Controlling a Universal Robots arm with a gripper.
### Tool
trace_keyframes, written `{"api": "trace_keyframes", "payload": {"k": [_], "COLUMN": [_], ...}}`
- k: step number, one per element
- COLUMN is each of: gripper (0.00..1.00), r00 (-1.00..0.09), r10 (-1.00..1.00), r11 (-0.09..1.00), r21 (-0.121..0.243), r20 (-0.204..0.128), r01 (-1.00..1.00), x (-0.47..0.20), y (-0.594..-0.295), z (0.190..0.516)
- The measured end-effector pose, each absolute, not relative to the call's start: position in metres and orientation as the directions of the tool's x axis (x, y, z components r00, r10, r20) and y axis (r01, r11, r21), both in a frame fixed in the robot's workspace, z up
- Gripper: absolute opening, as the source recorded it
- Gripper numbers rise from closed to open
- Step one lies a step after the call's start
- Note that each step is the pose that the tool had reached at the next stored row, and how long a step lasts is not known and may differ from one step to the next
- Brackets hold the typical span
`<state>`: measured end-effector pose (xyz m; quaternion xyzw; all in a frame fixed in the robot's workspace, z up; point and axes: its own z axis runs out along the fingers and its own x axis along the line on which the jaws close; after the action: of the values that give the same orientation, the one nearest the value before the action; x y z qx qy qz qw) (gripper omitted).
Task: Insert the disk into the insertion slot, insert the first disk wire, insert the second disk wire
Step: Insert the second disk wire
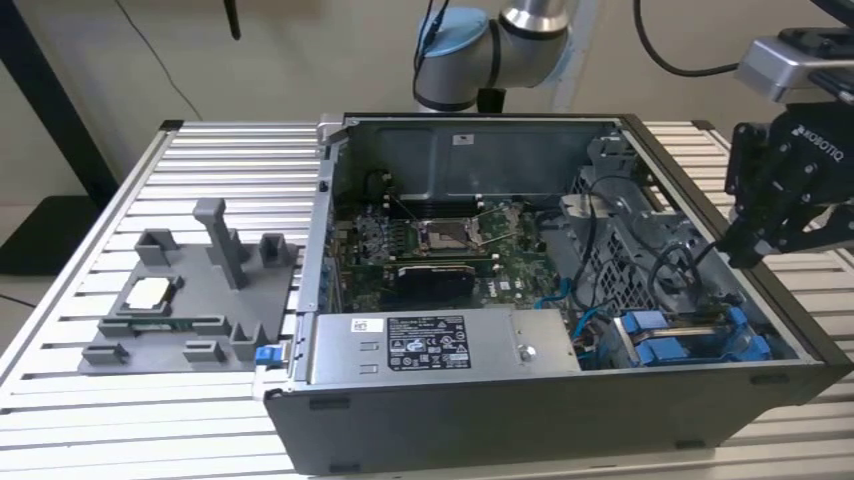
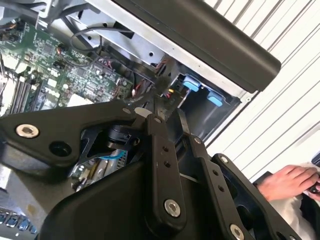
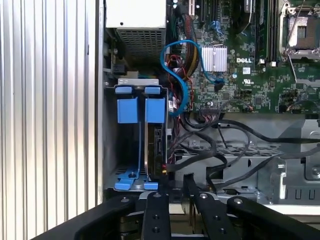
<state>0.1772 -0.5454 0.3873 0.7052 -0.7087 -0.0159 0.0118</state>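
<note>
Already seated on edge in the insertion slot [image 3: 108,150], the disk [image 3: 157,142] lies just ahead of the gripper [image 3: 187,186]. Its jaws are drawn narrow with a black cable between them, and it hovers close to loose black cables [image 3: 210,150], apparently for the wiring work.

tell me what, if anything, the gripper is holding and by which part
Cannot tell. The gripper hangs near the disk, which sits in the slot.
</note>
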Motion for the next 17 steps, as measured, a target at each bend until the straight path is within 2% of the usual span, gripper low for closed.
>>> {"api": "trace_keyframes", "payload": {"k": [17], "gripper": [0.27], "r00": [-0.004], "r10": [-1.000], "r11": [0.003], "r21": [0.040], "r20": [-0.006], "r01": [-0.999], "x": [0.187], "y": [-0.538], "z": [0.387]}}
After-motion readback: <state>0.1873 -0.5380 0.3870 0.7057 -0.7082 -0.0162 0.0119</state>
